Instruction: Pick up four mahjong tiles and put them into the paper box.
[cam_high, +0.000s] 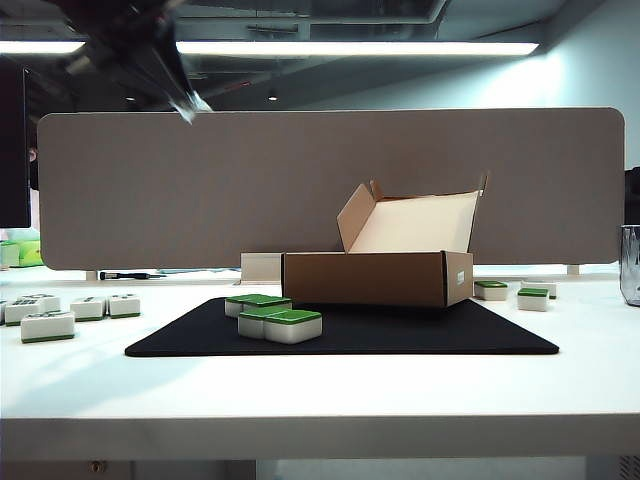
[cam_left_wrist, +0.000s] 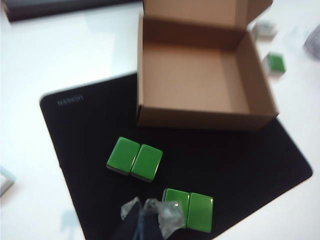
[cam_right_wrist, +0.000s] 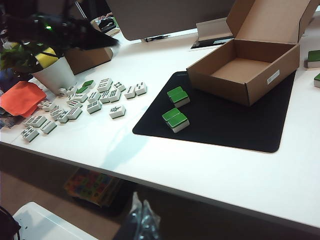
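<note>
A brown cardboard paper box (cam_high: 375, 277) with its hinged lid standing open and a pale cream inside sits at the far edge of a black rectangular mat (cam_high: 340, 330), toward the mat's right half, and nothing lies in it. On the same mat, nearer its left edge, four small white mahjong tiles with bright green backs (cam_left_wrist: 161, 184) lie green side up in two touching pairs, one pair just beside the box's front wall (cam_left_wrist: 205, 119) and the other closer to the mat's near edge. The near right part of the mat is bare, and the white bench (cam_high: 320, 395) in front of the mat runs open to its front edge. Toward the bench's left edge a scatter of white tiles with dark printed faces (cam_right_wrist: 85, 102) is spread out, well apart from the mat, and a few more green-backed tiles (cam_high: 520, 293) lie off the mat's far right corner. The left gripper (cam_left_wrist: 150, 212) hangs high up, to the left of the near pair of tiles, its jaws pressed together with nothing between them, clear of the tiles as far as I can see. The right gripper (cam_right_wrist: 142, 215) is held out beyond the bench's front edge, above its level; its dark tips look close together and hold nothing, though I cannot tell for certain whether they meet.
</note>
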